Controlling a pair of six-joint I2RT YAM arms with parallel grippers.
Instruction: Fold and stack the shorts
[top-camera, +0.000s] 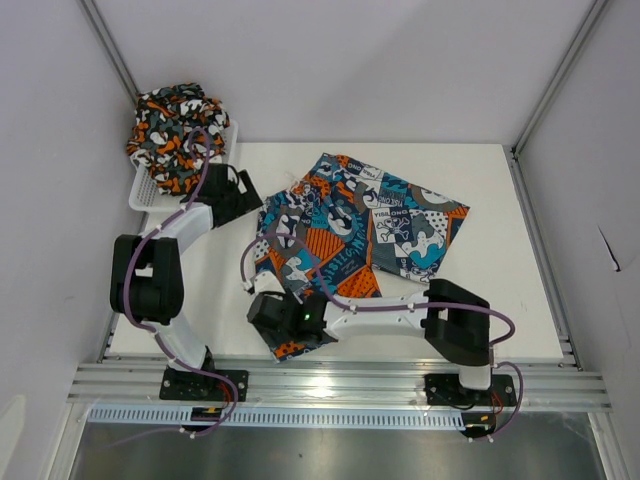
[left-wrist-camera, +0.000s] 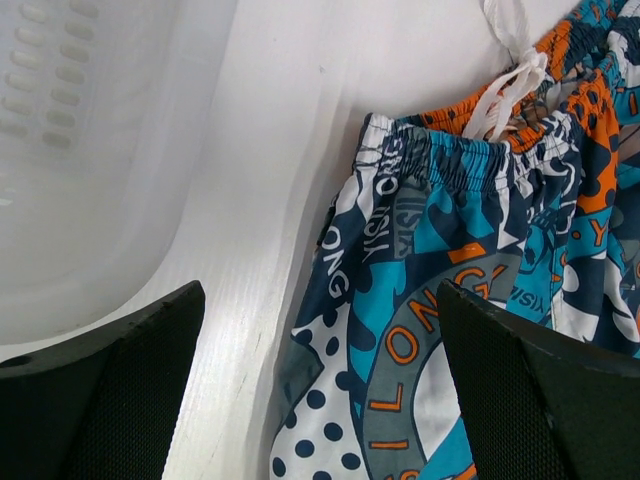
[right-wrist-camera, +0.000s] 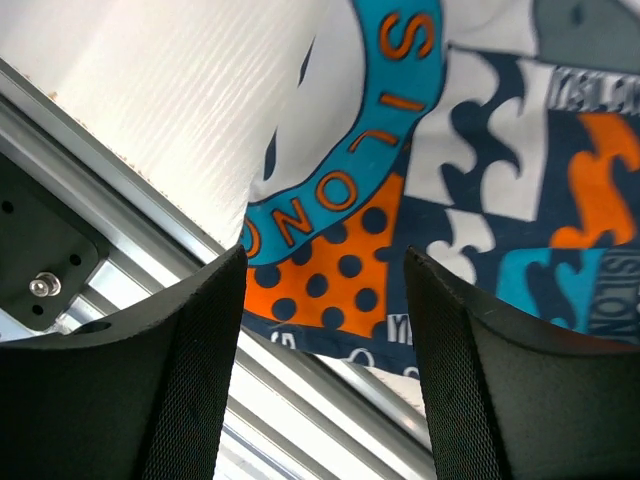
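Patchwork shorts (top-camera: 370, 225) lie spread on the table (top-camera: 500, 300); camouflage shorts (top-camera: 175, 135) sit bunched in the basket (top-camera: 143, 196), far left. Left gripper (left-wrist-camera: 320, 300) gapes wide and empty by the waistband. Right gripper (right-wrist-camera: 322, 255) hovers partly open over the near hem, holding nothing.

patchwork shorts (top-camera: 372, 225): 1 | camouflage shorts (top-camera: 175, 128): 1 | basket (top-camera: 143, 192): 1 | left gripper (left-wrist-camera: 318, 335) + right gripper (right-wrist-camera: 322, 300): 2

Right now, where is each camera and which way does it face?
Top external: above and behind, facing down at the table; left arm, right arm show.
Left wrist: behind the open left hand, facing down at the patchwork shorts waistband; fingers show.
Right wrist: behind the right hand, facing down at their hem and the rail; fingers show.
All see the patchwork shorts.
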